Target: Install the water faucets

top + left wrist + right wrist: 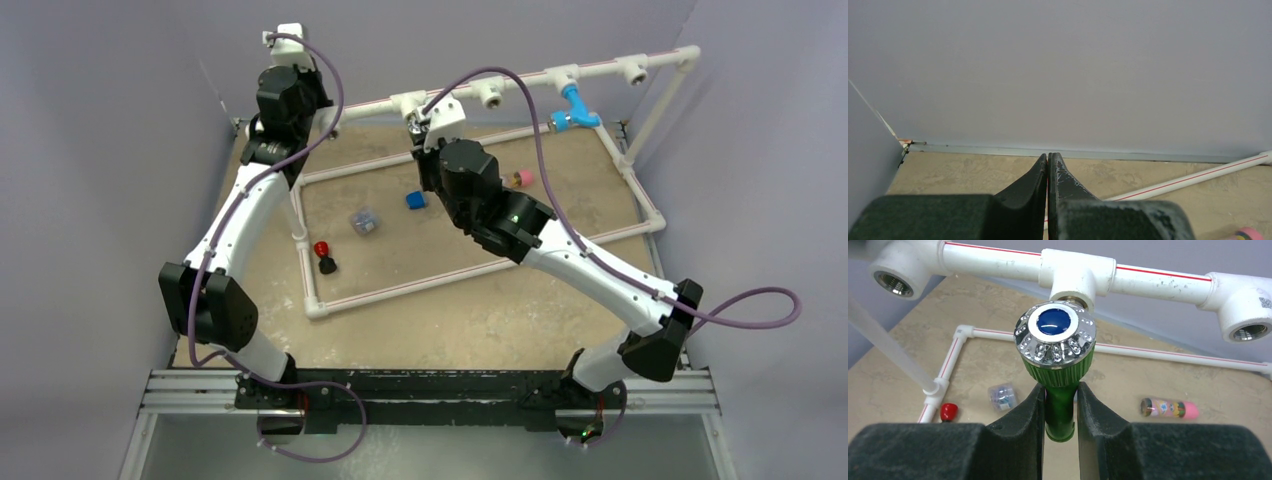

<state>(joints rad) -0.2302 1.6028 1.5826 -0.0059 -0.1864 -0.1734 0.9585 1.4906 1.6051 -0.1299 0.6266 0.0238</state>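
My right gripper (1060,386) is shut on the stem of the bright green water faucet (1058,375). Its silvery knob with a blue centre (1055,335) sits right in front of the mouth of the middle white T-fitting (1075,277) on the raised pipe. Whether it touches the fitting I cannot tell. The light blue water faucet (576,108) hangs from a fitting further right on the same pipe. My left gripper (1048,156) is shut on nothing and points at the back wall near the table's far left corner.
A white pipe frame (470,270) lies on the tan table. Inside it are a pink-capped cylinder (1168,408), a small clear container (1002,396), a red-capped piece (948,411) and a blue block (415,199). Open T-fittings (894,282) (1250,332) flank the middle one.
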